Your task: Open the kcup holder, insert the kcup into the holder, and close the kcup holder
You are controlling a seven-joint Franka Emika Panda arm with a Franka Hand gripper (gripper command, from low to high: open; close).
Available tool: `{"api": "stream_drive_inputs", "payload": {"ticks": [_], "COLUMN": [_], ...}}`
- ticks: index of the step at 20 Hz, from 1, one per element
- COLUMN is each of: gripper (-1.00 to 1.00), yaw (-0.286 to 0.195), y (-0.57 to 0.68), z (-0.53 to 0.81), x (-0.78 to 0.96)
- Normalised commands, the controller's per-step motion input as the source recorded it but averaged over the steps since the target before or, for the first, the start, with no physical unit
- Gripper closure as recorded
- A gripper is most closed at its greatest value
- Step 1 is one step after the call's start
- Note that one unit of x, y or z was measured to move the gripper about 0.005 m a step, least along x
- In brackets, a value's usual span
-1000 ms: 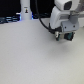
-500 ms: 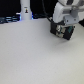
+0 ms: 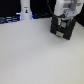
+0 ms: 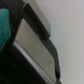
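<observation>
Standing at the far edge of the white table (image 3: 35, 55), toward the exterior view's right, the kcup holder (image 3: 62, 29) appears to us as a black boxy unit with pale rectangular slots on its front face. We see it upright and resting on the table surface. Directly above it, and overlapping its top in the exterior view, we find the white gripper (image 3: 64, 19) of the arm; whether it touches the holder we cannot tell, since the picture is blurred. We also cannot tell whether the gripper's fingers are apart or together, as they are not resolved against the dark box.

In the wrist view we see, at very close range, a grey slanted panel with a dark edge (image 4: 37, 47), which we take to be part of the holder, set against the pale table (image 4: 67, 22). A green shape (image 4: 4, 27) lies at the border of that picture beside the panel; it is cut off and too blurred for us to identify.

Farther out, on the exterior view's left, we mark a white upright post (image 3: 25, 11) with a bluish glow at its base, well apart from the holder, against a dark background (image 3: 10, 10).
</observation>
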Motion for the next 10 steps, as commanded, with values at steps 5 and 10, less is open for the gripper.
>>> {"api": "stream_drive_inputs", "payload": {"ticks": [5,10], "gripper": [-1.00,-1.00], "yaw": [0.027,-0.015], "y": [0.11,0.02], "z": [0.61,0.32], "x": [0.04,0.09]}}
